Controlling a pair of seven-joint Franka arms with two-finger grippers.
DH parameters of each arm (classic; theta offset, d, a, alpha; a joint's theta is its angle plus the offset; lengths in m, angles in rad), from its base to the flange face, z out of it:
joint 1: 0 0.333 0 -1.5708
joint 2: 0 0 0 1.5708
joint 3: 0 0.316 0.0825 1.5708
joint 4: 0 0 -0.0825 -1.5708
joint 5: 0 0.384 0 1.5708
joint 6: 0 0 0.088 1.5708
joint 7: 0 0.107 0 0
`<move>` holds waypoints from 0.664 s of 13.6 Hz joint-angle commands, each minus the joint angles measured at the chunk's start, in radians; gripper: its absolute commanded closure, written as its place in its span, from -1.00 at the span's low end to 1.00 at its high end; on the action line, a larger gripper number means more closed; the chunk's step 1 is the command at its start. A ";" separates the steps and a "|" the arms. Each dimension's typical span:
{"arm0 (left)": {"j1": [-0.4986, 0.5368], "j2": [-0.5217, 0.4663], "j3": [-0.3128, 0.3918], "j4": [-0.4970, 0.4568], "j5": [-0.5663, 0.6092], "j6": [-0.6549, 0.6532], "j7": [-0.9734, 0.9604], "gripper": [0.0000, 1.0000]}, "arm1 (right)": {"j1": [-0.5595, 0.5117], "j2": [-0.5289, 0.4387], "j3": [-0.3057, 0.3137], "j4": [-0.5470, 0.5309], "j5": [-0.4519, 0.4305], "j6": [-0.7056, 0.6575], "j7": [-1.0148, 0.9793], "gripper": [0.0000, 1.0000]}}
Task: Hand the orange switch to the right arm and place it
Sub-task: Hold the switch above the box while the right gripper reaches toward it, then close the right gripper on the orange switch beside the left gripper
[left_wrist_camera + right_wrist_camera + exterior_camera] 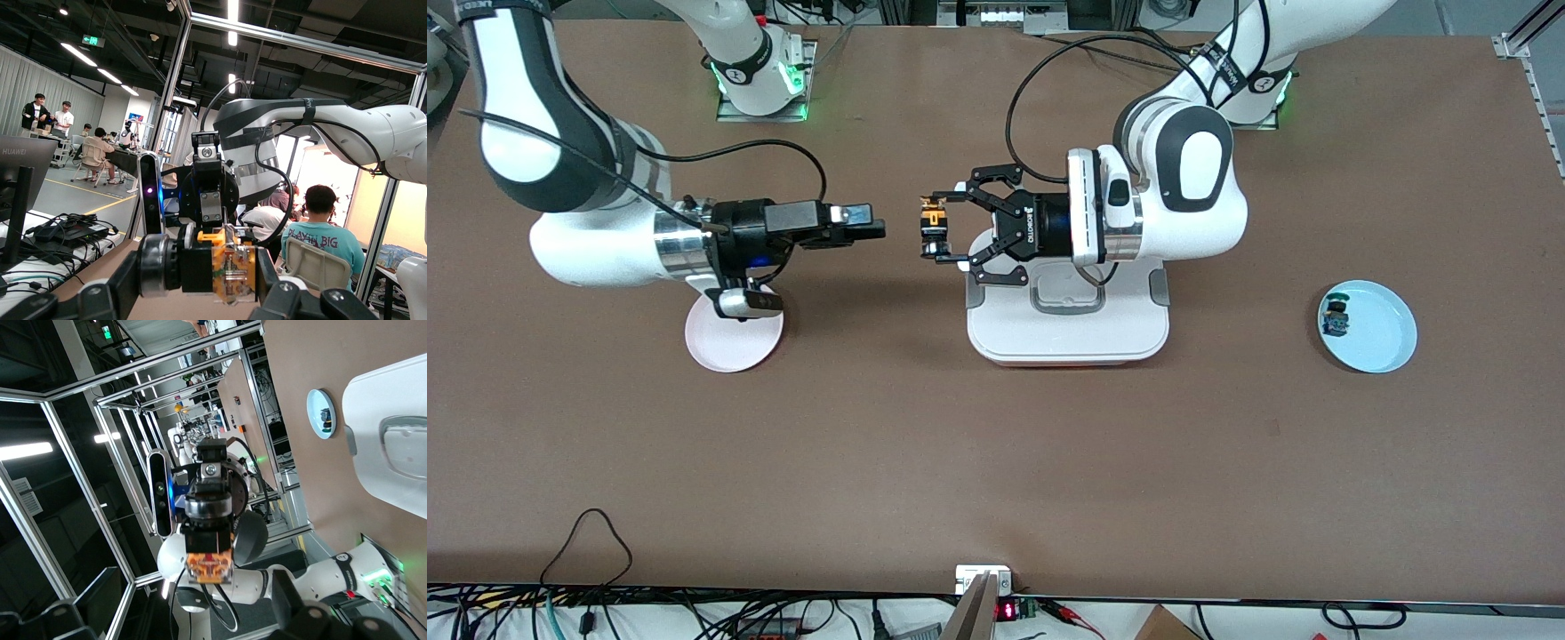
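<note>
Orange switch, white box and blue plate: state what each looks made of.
Orange switch: likely moulded plastic, with a matte black body, an orange cap and small shiny metal parts; the left gripper holds it.
White box: probably plastic, smooth and slightly glossy, with rounded corners and grey clips.
Blue plate: plastic or glazed ceramic; its uniform pale surface leaves it open.

Pink plate partly hidden under right arm; blue plate's small item too small to identify.

Front camera looks down on my worktop; my wrist cameras face each other, sharing the orange switch.
</note>
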 commanded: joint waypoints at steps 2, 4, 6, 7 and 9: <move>-0.005 0.007 -0.004 0.008 -0.033 0.009 0.042 0.75 | 0.050 0.010 -0.004 0.007 0.042 0.050 -0.013 -1.00; -0.008 0.007 -0.004 0.008 -0.035 0.009 0.042 0.73 | 0.073 0.013 -0.004 0.013 0.040 0.064 -0.031 -1.00; -0.012 0.013 -0.004 0.008 -0.035 0.009 0.042 0.73 | 0.096 0.019 -0.004 0.013 0.039 0.102 -0.092 -1.00; -0.012 0.013 -0.004 0.008 -0.033 0.009 0.043 0.73 | 0.098 0.020 -0.004 0.013 0.039 0.104 -0.103 -1.00; -0.012 0.013 -0.004 0.008 -0.033 0.009 0.042 0.73 | 0.108 0.024 -0.004 0.013 0.039 0.105 -0.106 -1.00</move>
